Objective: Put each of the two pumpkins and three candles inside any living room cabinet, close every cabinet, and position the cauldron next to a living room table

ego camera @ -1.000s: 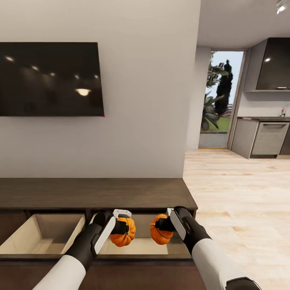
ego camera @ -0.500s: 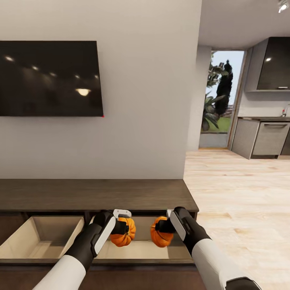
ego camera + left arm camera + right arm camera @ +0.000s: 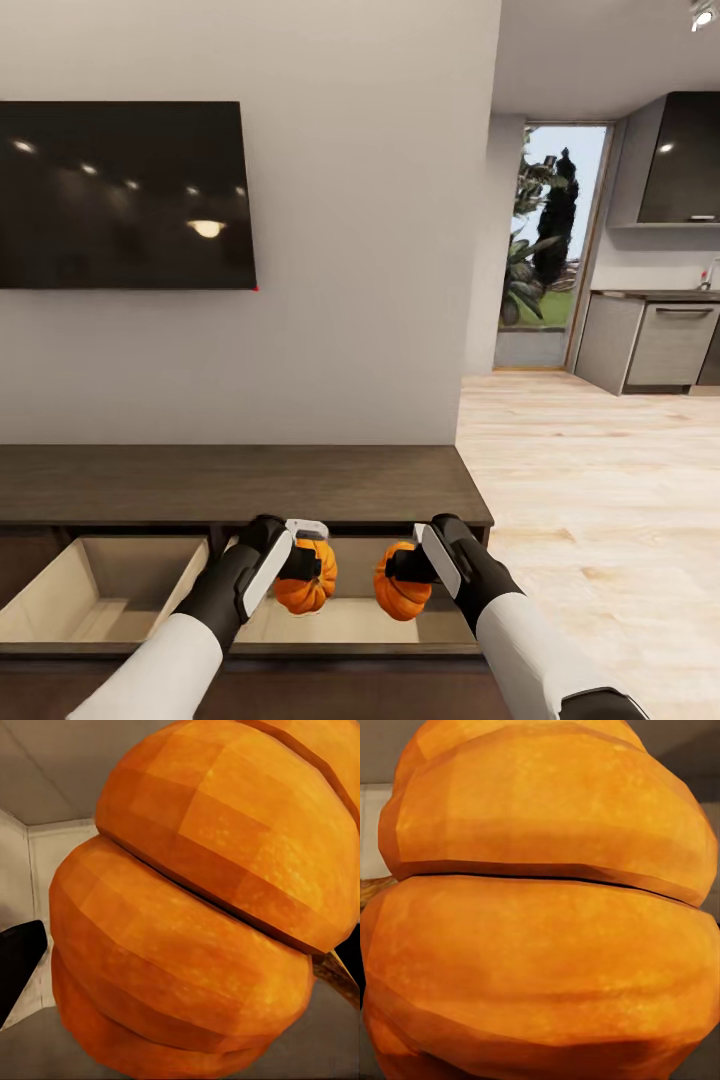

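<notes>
Dark-brown wood formed the cabinet [image 3: 240,483], two drawers pulled open beneath a wall television [image 3: 125,195] at 10 o'clock. Left jaws [image 3: 303,562] clamped one pumpkin [image 3: 304,587], right jaws [image 3: 404,565] the other pumpkin [image 3: 400,592], both above the right drawer [image 3: 345,620]. Pale plank floor [image 3: 590,480] ran toward a kitchen at 2 o'clock.

— What do you have in front of your right wrist camera?

— An orange pumpkin [image 3: 547,922], very close. Its ribbed skin bulges in broad lobes, with a dark groove running across between two of them.

— Anything around it?

— At one edge you can see a bit of brownish stem [image 3: 373,891], and plain grey and pale surfaces show in the corners, too little to identify.
</notes>
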{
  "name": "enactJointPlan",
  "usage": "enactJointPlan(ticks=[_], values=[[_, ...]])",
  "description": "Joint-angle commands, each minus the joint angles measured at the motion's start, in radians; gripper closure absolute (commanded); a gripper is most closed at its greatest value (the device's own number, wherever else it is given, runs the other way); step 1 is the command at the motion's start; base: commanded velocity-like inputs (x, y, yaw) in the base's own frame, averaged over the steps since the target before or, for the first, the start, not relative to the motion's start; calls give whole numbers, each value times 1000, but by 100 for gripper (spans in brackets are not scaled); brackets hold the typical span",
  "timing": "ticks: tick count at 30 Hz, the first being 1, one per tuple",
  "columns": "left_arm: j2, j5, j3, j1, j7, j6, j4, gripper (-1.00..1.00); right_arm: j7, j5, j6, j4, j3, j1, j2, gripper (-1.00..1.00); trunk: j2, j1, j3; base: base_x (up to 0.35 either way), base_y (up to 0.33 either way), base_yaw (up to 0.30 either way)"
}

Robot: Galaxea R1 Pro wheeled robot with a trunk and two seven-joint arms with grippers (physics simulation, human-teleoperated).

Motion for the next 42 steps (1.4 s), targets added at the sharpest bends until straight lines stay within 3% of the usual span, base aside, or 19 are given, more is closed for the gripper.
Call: enactJointPlan(ticks=[1,5,9,13,20,26,33,42], values=[[-1,11,-2,-16,10,3,20,100,-10,-11,3,-1,2,-1,0,100,-1,0,-1,0,0,0],[-8,14,-1,-89,4,4,129,100,-10,-11,3,-1,2,0,0,100,-1,1,-13,0,0,0],[-11,15,-1,-117,1,5,166,100,-9,-11,3,-1,2,0,0,100,-2,3,-28,0,0,0],[-11,16,-1,-123,3,4,174,100,-9,-11,3,-2,2,0,0,100,-2,3,-28,0,0,0],[-11,16,-1,-125,1,2,176,100,-10,-9,0,-2,2,-1,0,100,-4,6,-55,0,0,0],[-11,16,-1,-125,0,-15,176,100,-13,-2,-8,-1,2,-2,0,100,-4,7,-63,0,0,0],[-12,16,-1,-122,-3,-40,176,100,-15,0,-48,4,1,-2,-3,100,-5,8,-75,0,0,0],[-12,13,-1,-119,-3,-88,195,100,-40,-1,-104,8,1,-2,-4,100,-7,12,-110,0,0,0]])
